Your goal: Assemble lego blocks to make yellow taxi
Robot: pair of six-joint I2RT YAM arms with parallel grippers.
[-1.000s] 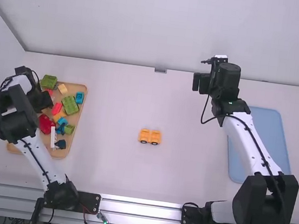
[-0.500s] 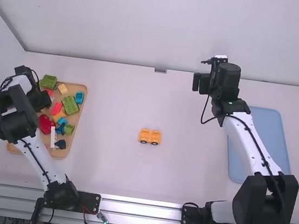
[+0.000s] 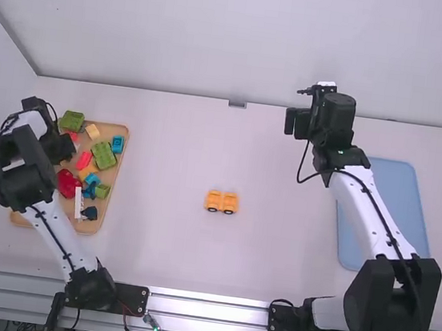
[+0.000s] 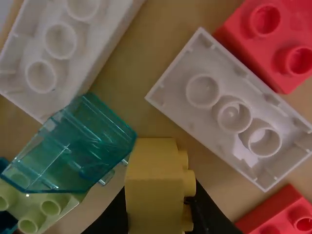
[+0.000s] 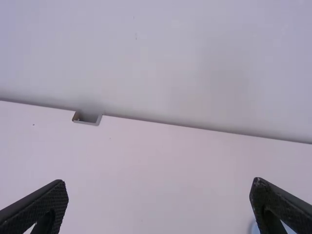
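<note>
The left gripper [image 3: 66, 148] is low over the wooden tray's left part in the high view. In the left wrist view that gripper [image 4: 158, 219] is shut on a yellow block [image 4: 155, 183], whose studs face sideways. A clear teal block [image 4: 78, 146] lies beside the yellow one, with white blocks [image 4: 234, 112] and red blocks [image 4: 273, 36] around. A yellow-orange wheeled piece [image 3: 221, 202] stands mid-table. At the back right, the right gripper [image 3: 297, 122] is held above the table; in the right wrist view, this gripper [image 5: 158, 204] is open with nothing between its fingers.
Green blocks [image 3: 103, 156], a blue block [image 3: 117, 144] and several others lie in the wooden tray [image 3: 113, 193] at the left. A light blue tray [image 3: 399, 195] lies at the right under the right arm. The back wall [image 3: 221, 36] rises behind the table edge.
</note>
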